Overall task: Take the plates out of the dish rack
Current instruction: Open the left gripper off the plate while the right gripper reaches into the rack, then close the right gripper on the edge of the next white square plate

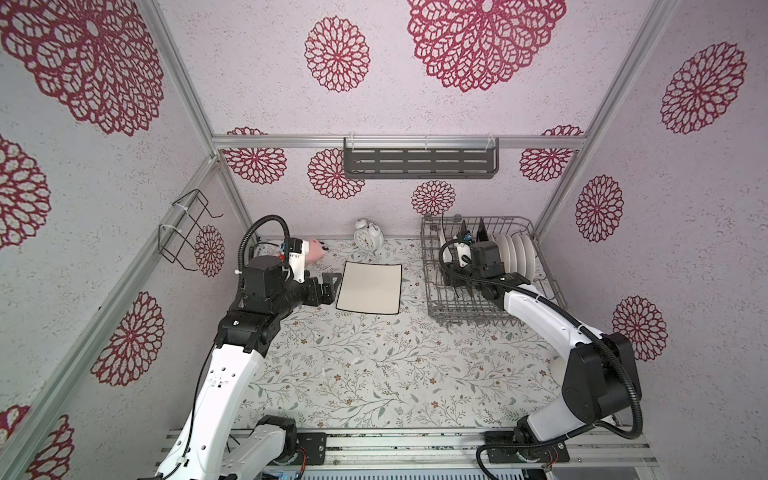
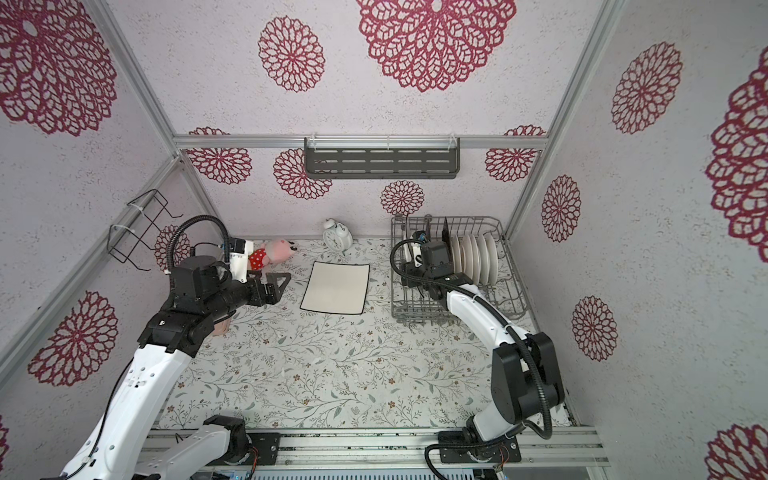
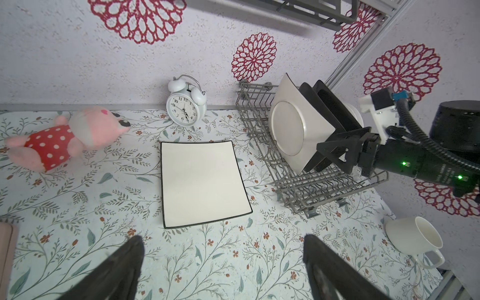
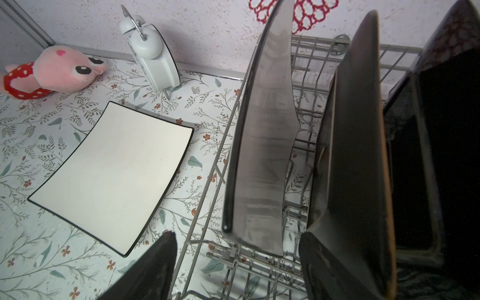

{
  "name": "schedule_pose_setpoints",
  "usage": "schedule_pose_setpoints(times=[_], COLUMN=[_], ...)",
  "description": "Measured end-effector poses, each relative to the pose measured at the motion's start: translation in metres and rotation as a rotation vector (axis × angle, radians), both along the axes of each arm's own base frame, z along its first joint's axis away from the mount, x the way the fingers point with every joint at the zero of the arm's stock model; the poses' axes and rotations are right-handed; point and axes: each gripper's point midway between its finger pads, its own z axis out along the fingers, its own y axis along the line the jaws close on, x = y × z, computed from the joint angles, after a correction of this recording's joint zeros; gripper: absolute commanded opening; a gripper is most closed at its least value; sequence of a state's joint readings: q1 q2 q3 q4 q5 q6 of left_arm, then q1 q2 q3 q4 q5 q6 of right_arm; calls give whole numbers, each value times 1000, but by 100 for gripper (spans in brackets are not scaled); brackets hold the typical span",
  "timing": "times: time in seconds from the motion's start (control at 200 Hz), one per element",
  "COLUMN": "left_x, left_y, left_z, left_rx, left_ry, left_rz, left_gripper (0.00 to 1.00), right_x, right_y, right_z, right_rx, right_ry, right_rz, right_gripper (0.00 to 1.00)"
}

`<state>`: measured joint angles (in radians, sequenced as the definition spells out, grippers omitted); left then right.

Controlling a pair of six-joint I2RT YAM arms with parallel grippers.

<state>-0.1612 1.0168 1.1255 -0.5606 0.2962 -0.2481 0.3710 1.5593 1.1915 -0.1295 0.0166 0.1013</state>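
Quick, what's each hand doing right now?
Left hand: open, holding nothing.
Right hand: open, straddling the upright white square plate, not gripping.

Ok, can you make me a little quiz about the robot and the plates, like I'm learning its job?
1. True or false: the left hand is holding a plate.
2. What stands by the back wall between the pink plush toy and the dish rack? A) a kettle B) a white alarm clock C) a vase
3. How many plates lie flat on the table?

Key:
1. False: it is open and empty.
2. B.
3. One, the square white black-edged plate.
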Motion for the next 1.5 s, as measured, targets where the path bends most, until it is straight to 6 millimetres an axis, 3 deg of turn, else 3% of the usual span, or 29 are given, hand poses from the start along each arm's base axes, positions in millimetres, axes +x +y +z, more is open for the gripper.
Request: schedule_pose_setpoints(times=[0.38, 0.886, 1.501], left_x=[12, 27, 40], left_y=[-9, -21, -32], left_z=[-6, -11, -21], left_rx=[6, 13, 30], left_ry=[27, 46, 72], left_rz=[-43, -83, -113], left_gripper=[97, 97, 97], right_x=[6, 38, 45], right_y=[-5, 4, -2], right_z=[-55, -60, -57], right_rx=[-91, -111, -156], right_ry=[-33, -141, -183], right_rz=[-44, -76, -104], right_gripper=[69, 58, 21])
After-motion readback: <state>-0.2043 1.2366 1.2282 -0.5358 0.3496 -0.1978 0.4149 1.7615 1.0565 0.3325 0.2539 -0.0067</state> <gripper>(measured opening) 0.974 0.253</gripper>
